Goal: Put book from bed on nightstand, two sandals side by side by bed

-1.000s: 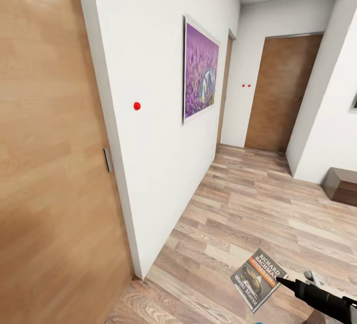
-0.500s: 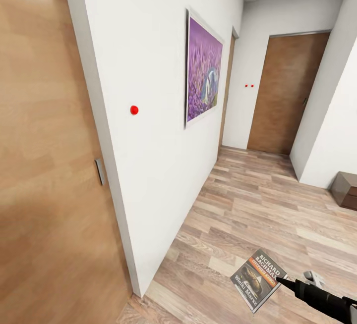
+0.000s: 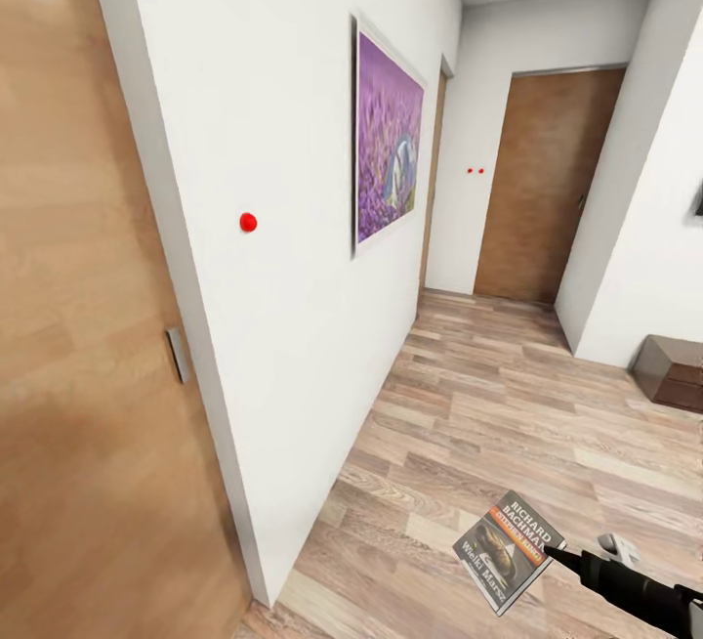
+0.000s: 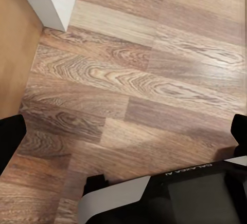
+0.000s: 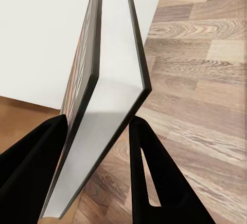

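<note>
Near right, low over the plank floor (image 3: 508,404): book (image 3: 508,549), pinched by its edge in the right gripper (image 3: 558,553), fingers (image 5: 154,183) pressed on both covers. Left gripper (image 4: 123,147): fingers spread, holding nothing. Far right: dark cabinet (image 3: 672,371), possibly a nightstand. Status: book lifted, not yet placed; sandals step pending.

place: home, hallway | floor: wood-plank floor (image 3: 488,404) | walls: white wall (image 3: 293,307) with a framed purple flower painting (image 3: 388,149) and a red dot (image 3: 248,222) | doors: brown wooden door (image 3: 542,185) at the far end, another wooden door (image 3: 78,326) close at left | furniture: low dark brown cabinet (image 3: 672,371) at right edge
</note>
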